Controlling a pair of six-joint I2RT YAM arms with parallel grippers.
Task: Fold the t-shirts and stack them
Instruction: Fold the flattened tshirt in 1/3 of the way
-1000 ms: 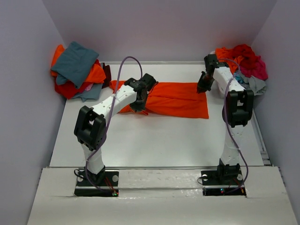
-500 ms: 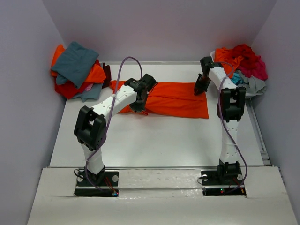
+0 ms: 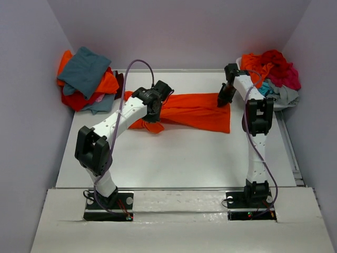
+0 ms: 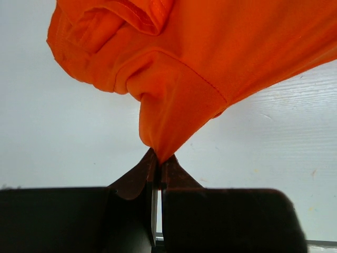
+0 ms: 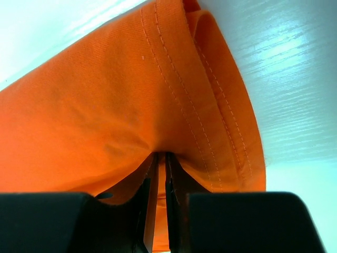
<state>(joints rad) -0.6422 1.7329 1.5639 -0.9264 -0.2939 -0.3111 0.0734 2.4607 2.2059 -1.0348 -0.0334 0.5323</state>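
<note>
Orange t-shirt (image 3: pixel 197 112) gripped by left pincer (image 4: pixel 159 161) and right pincer (image 5: pixel 160 158).

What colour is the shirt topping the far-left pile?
Teal-grey: the soft folded t-shirt, best in the top external view.

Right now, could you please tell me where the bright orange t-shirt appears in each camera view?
Top external: the bright orange t-shirt lies stretched across the far middle of the white table.
Left wrist: the t-shirt fills the top, a fold pinched in the left gripper.
Right wrist: the t-shirt fills left and centre, pinched in the right gripper.
Shared landmark: the white table, visible beside the cloth in all three.
</note>
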